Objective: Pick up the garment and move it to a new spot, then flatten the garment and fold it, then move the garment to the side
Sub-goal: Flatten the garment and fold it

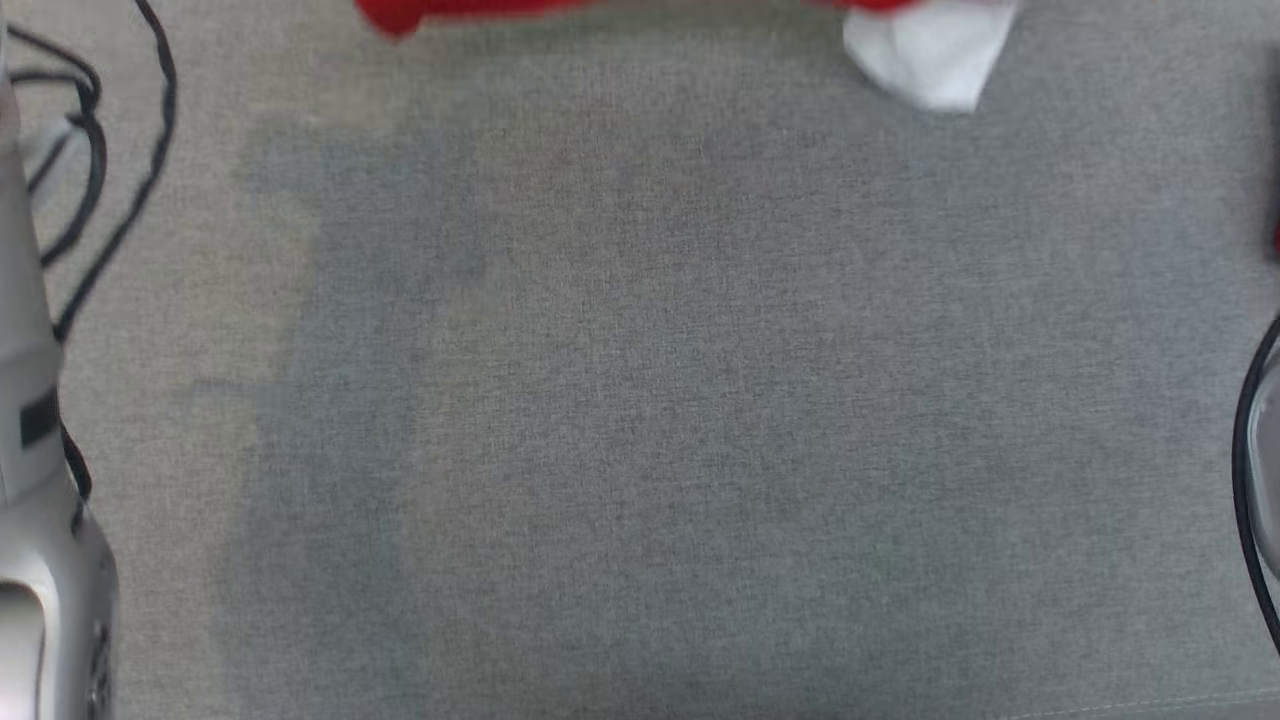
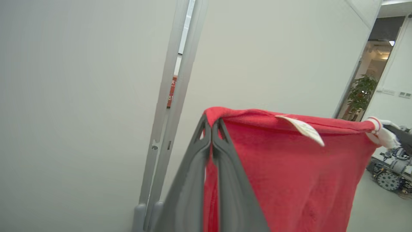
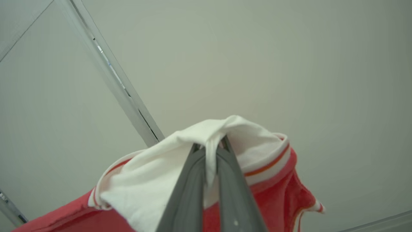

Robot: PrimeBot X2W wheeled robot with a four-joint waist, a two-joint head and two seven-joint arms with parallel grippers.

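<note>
The garment is red with white parts and trim. In the head view its red edge (image 1: 400, 14) and a white part (image 1: 930, 55) hang in at the top over the grey table. My left gripper (image 2: 211, 126) is shut on a red corner of the garment (image 2: 289, 174), which hangs stretched to the right with a white label on its top edge. My right gripper (image 3: 210, 146) is shut on a white part of the garment (image 3: 151, 180), lifted against a pale wall.
The grey cloth-covered table (image 1: 660, 400) spreads below the head view. My pale left forearm (image 1: 40, 520) and black cables (image 1: 100, 150) stand at its left edge, a dark cable (image 1: 1250, 470) at its right. A wall panel seam (image 2: 173, 96) is behind.
</note>
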